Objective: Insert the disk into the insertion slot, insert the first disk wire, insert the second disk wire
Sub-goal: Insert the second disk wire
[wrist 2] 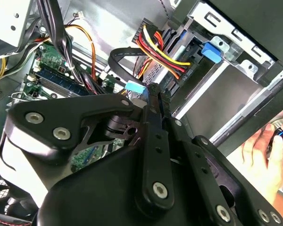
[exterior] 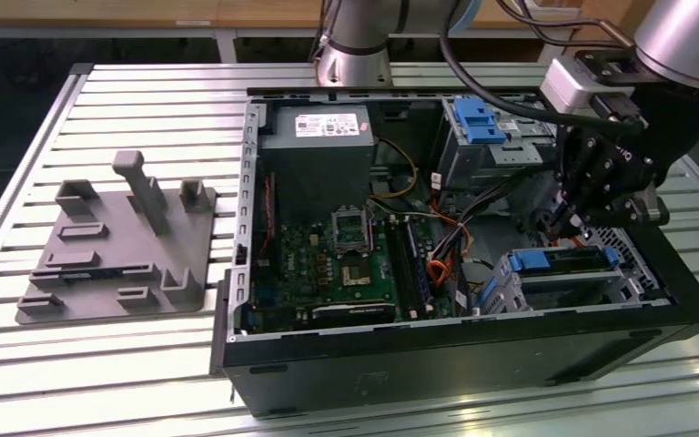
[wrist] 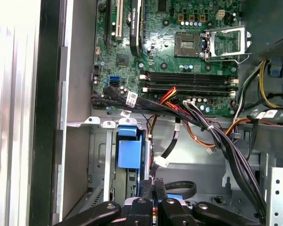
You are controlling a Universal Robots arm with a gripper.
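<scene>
The disk [exterior: 564, 259], silver in a bright blue carrier [wrist: 129, 153], lies inside the insertion slot [exterior: 623, 244], a perforated silver cage at the case's front corner on the exterior view's right. My gripper [exterior: 559, 223] hangs just above and beside the cage. In the second wrist view its fingertips [wrist 2: 153, 89] are pressed together on a black flat wire with a light blue plug [wrist 2: 135, 86]. A bundle of red, yellow and black wires [wrist 2: 158, 47] runs to the disk's end near the blue tab [wrist 2: 212, 51]. My gripper [wrist: 153, 187] also shows in the first wrist view.
The open computer case holds a green motherboard [exterior: 338, 264], a power supply [exterior: 319, 137] and a taller bay with a blue latch [exterior: 477, 118]. Loose cable bundles [wrist: 226, 141] cross the floor. A grey fixture plate [exterior: 113, 246] lies on the slatted table. A person's hand [wrist 2: 264, 150] is beside the case.
</scene>
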